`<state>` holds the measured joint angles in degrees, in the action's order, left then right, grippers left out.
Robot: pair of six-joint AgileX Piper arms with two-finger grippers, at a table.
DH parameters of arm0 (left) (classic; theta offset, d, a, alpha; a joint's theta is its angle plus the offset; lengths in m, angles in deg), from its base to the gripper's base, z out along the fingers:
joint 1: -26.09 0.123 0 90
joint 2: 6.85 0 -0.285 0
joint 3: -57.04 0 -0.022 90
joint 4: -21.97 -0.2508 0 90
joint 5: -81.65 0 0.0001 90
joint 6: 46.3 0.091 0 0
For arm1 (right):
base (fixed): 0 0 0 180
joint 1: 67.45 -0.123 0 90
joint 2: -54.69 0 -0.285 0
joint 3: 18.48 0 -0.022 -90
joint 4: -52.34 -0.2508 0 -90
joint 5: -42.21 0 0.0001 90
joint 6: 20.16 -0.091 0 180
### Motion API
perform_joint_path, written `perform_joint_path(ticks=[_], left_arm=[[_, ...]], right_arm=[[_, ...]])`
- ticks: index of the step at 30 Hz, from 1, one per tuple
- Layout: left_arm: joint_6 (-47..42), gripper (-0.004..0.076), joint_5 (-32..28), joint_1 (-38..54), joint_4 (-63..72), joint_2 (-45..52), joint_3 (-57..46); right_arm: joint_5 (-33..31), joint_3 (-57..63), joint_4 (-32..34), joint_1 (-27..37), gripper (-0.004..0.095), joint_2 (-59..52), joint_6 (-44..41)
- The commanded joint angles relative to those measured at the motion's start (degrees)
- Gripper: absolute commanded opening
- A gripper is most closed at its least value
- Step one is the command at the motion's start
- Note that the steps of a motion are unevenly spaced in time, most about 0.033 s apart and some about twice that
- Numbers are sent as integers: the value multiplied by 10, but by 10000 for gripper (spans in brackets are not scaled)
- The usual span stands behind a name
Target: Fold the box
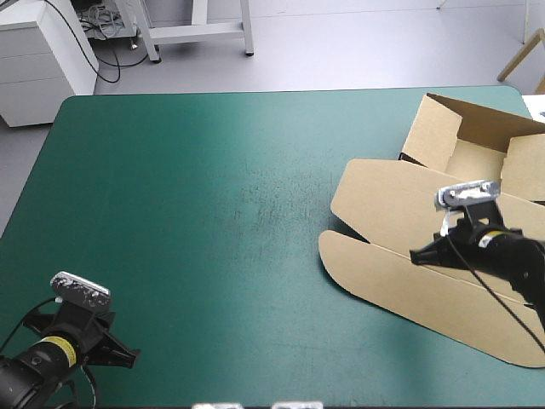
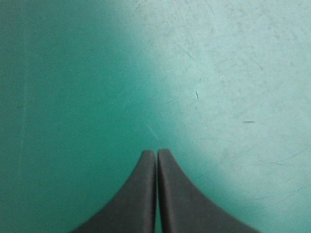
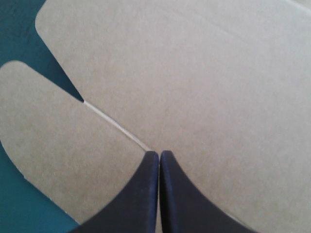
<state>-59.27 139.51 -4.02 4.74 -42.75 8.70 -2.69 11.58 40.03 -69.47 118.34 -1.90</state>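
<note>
Toward the right edge of the table (image 1: 213,213), the brown box (image 1: 400,213) is lying partly formed. Walls are standing up at its far end, while a broad flat panel and a rounded flap are spreading toward the table's middle. Above that flat board the right gripper (image 1: 417,255) is hovering with its black fingers (image 3: 136,194) pressed together into one point, the tips sitting over the slit between panel and flap. They are not touching the board. Near the front left corner the left gripper (image 1: 132,356) is pointing at bare teal-green cover (image 2: 73,73), its fingers likewise together, gripping nothing.
</note>
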Motion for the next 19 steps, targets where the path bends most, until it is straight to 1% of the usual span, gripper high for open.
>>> perform_joint_path(ticks=[1, 8, 15, 19], left_arm=[[-5, -10, -28, -1, -12, 28, 3], [-5, -10, -28, -1, -12, 66, -2], [-5, -10, -27, -1, -12, 66, -2], [-5, -10, -27, -1, -13, 66, -2]], right_arm=[[41, 42, -5, -2, -14, -55, 12], [62, 130, -24, -2, -14, -157, 12], [28, 161, -52, -2, -14, -241, 12], [32, 162, -54, -2, -14, -274, 13]])
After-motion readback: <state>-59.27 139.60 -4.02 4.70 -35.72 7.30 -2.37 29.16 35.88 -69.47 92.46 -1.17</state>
